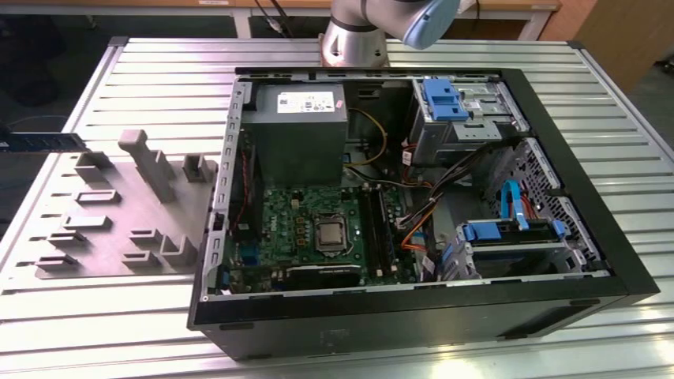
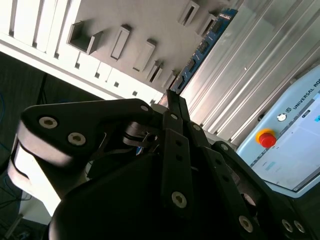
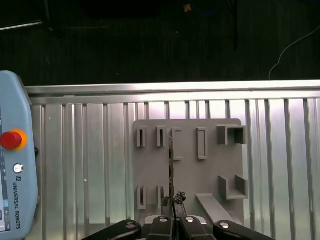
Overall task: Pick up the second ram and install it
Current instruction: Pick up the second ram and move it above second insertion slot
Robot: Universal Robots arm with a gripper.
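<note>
Ribbed metal slats made up the counter [image 1: 158,71], which carried an open computer case [image 1: 589,237] and, on the exterior view's left of it, a grey holder plate [image 1: 116,205] with upright slots. The pincer [image 2: 172,97] was closed narrow on the second ram [image 2: 205,45], its two fingers pinched near the middle of the blue stick in both wrist views. In the exterior view the stick hung near the picture's left edge, just beside the outer side of the holder plate and well apart from the case. It appeared to be clear of the plate's slots and carried in the air, so the pick-up half of the job looked done. The installing half was not yet done: the green motherboard [image 1: 305,213] with its long black slots [image 1: 376,225] lay inside the case, and nothing was near them. Whether one of those slots already held a stick could not be told. The ram's long axis ran sideways from the fingertips, across the pincer. In the exterior view that axis lay roughly level, with one end pointing toward the exterior view's right, toward plate and case. In the first wrist view the stick showed edge-on as a thin dark line over the plate.
</note>
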